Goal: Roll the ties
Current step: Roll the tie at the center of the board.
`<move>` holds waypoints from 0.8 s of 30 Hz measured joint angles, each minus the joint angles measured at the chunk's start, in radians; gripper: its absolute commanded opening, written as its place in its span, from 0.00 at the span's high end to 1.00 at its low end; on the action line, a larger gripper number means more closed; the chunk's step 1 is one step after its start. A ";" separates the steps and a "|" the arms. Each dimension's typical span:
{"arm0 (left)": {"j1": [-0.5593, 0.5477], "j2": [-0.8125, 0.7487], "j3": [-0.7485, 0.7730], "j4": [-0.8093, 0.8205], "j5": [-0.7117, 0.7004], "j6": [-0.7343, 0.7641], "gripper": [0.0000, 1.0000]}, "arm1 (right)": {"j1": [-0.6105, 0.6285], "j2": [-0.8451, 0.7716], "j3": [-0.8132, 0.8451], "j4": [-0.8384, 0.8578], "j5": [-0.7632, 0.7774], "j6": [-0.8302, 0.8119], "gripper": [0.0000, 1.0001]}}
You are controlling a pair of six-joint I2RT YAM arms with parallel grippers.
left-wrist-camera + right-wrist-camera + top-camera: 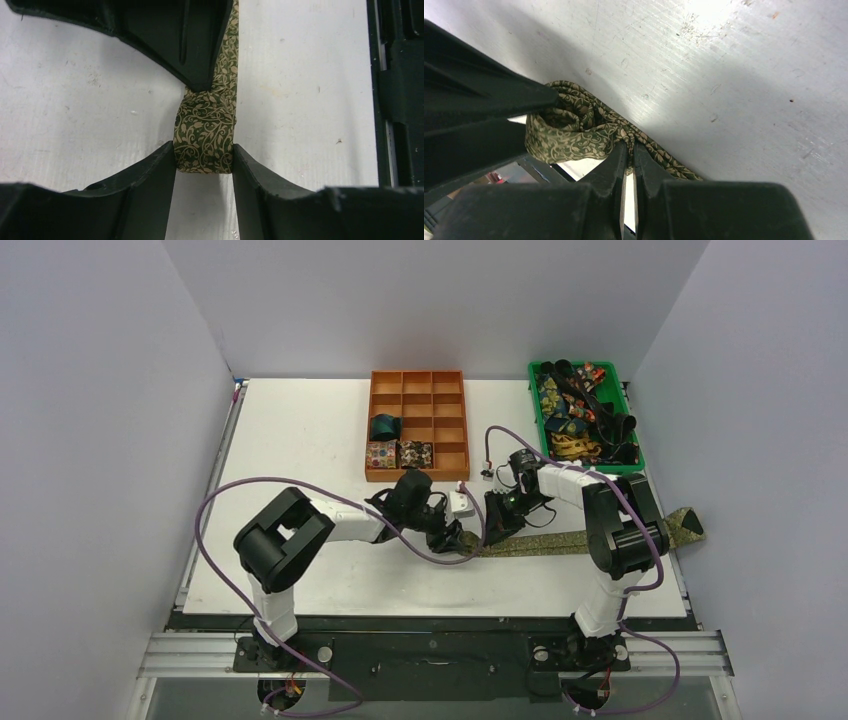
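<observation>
1. Left gripper (pixel 204 159), at the centre of the overhead view, presses its two fingers against both sides of a small coil at the end of the olive-gold tie (pixel 205 131), on the white table (pixel 300 440).
2. Right gripper (pixel 629 150), fingers pressed together, pinches the tie's flat strip just beside the coil. The rest runs right, its wide end overhanging the table's right edge.
3. Risk, as I judge it: the coil looks loose and could spring open if either grip slackens. The overhanging end could also drag it.
4. Orange tray (pixel 369 430), upper centre, holds a teal coil (pixel 384 426), floral coil (pixel 380 454) and dark flecked coil (pixel 416 453) in separate lower-left compartments.
5. Green bin (pixel 536 410), upper right, holds heaped unrolled ties (pixel 575 425).
</observation>
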 measured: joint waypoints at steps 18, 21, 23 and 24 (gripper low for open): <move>-0.082 0.143 0.138 0.049 -0.037 -0.100 0.62 | -0.003 0.000 0.000 0.002 0.003 0.018 1.00; -0.084 0.167 0.138 0.061 -0.059 -0.079 0.63 | -0.002 -0.001 -0.006 0.015 -0.008 0.026 1.00; -0.085 0.167 0.138 0.059 -0.067 -0.060 0.65 | -0.002 -0.001 -0.007 0.019 -0.014 0.027 1.00; -0.087 0.166 0.138 0.056 -0.070 -0.052 0.65 | -0.002 -0.001 -0.008 0.019 -0.015 0.027 1.00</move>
